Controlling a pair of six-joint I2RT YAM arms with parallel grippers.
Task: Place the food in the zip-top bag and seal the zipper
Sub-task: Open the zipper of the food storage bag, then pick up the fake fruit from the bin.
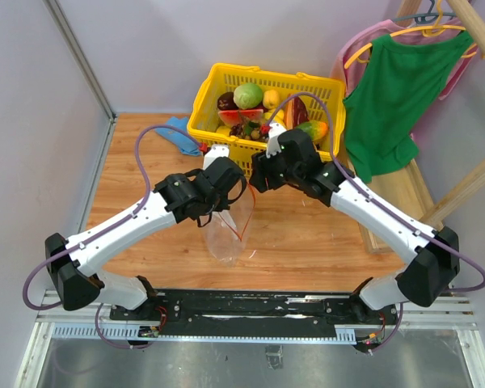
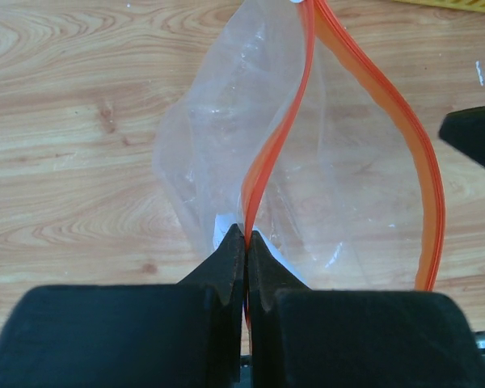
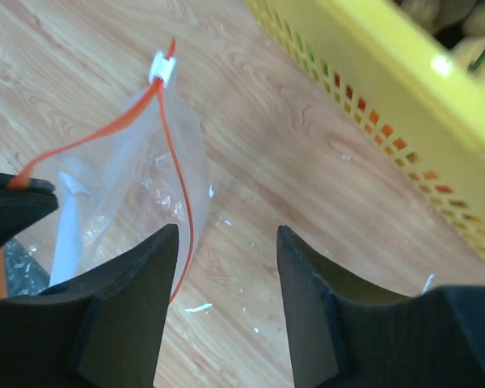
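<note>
The clear zip-top bag (image 1: 225,233) hangs open over the wooden table, mouth upward. My left gripper (image 1: 229,200) is shut on one side of its orange-red zipper (image 2: 268,153), pinching the strip between its fingertips (image 2: 246,238); the other side of the strip (image 2: 412,137) bows away to the right. My right gripper (image 3: 226,242) is open and empty just beside the bag (image 3: 121,178), its left finger (image 3: 158,259) close to the free strip (image 3: 178,178). The food lies in the yellow basket (image 1: 206,89): a green fruit (image 1: 247,95) and a yellow fruit (image 1: 271,99) show. The bag looks empty.
The basket wall (image 3: 404,97) is just past the right gripper. A watermelon slice (image 1: 241,115) and dark grapes (image 1: 226,102) are also in the basket. A blue cloth (image 1: 178,134) lies at back left. A green shirt (image 1: 392,97) hangs on a wooden rack at the right.
</note>
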